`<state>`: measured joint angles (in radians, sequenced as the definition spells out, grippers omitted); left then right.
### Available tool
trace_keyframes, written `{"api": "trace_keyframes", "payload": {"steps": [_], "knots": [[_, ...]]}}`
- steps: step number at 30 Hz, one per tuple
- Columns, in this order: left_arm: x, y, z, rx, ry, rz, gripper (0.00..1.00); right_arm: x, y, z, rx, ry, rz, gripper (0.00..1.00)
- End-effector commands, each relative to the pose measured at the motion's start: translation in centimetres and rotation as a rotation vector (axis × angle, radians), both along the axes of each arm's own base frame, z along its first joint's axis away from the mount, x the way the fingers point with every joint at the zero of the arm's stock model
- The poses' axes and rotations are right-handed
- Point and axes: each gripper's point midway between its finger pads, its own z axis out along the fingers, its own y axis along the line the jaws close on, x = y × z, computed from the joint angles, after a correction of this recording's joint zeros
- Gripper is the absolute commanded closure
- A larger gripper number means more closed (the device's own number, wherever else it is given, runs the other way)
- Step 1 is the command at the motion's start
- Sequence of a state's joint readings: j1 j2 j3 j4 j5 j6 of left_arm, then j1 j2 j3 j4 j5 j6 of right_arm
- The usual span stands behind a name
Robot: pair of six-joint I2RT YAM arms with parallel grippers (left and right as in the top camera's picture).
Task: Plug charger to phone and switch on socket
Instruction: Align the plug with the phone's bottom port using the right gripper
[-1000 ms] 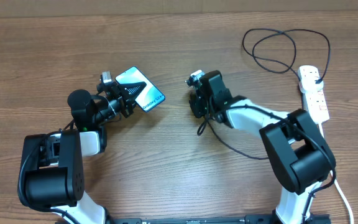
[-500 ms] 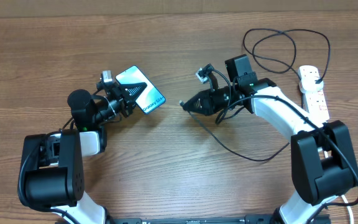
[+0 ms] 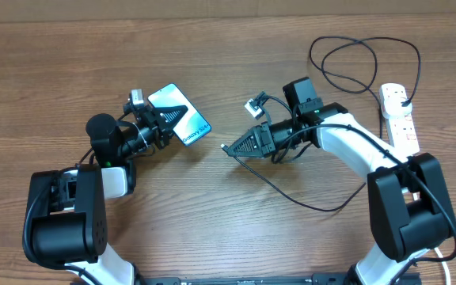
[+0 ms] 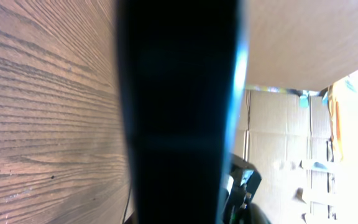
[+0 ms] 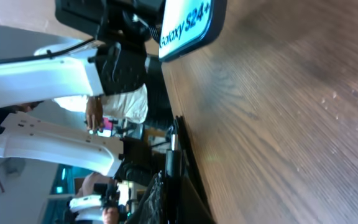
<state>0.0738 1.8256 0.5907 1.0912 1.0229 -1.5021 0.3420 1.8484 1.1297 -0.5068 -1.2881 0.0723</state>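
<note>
The phone (image 3: pixel 187 120), its light-blue screen lit with dark text, is held off the table in my left gripper (image 3: pixel 172 117), which is shut on it. In the left wrist view the phone (image 4: pixel 179 112) fills the middle as a dark band. My right gripper (image 3: pixel 236 145) points left toward the phone, a short gap away, and is shut on the connector end of the charger (image 3: pixel 291 192). In the right wrist view the connector tip (image 5: pixel 173 142) sticks out between the fingers, with the phone (image 5: pixel 188 28) ahead. The charger's black plug (image 3: pixel 400 93) sits in the white socket (image 3: pixel 403 131).
The black cable loops over the wooden table (image 3: pixel 236 229) below my right arm and makes another loop (image 3: pixel 355 63) at the back right. The socket's thick white cord (image 3: pixel 438 245) runs down the right edge. Cardboard walls stand behind the table.
My right gripper has turned to point left and moved toward the phone, carrying the cable end with it. The left arm and the phone have not moved.
</note>
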Motion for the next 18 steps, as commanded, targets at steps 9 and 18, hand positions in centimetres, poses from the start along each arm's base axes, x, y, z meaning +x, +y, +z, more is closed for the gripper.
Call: {"api": "trace_keyframes", "payload": {"steps": [9, 18], "knots": [[0.8, 0.3, 1.8, -0.013, -0.033, 0.015, 0.96, -1.6, 3.1, 0.9, 0.067, 0.07, 0.053, 0.96], [0.2, -0.1, 1.8, -0.026, -0.021, -0.021, 0.95, -0.5, 4.1, 1.0, 0.043, 0.063, 0.006, 0.96]]}}
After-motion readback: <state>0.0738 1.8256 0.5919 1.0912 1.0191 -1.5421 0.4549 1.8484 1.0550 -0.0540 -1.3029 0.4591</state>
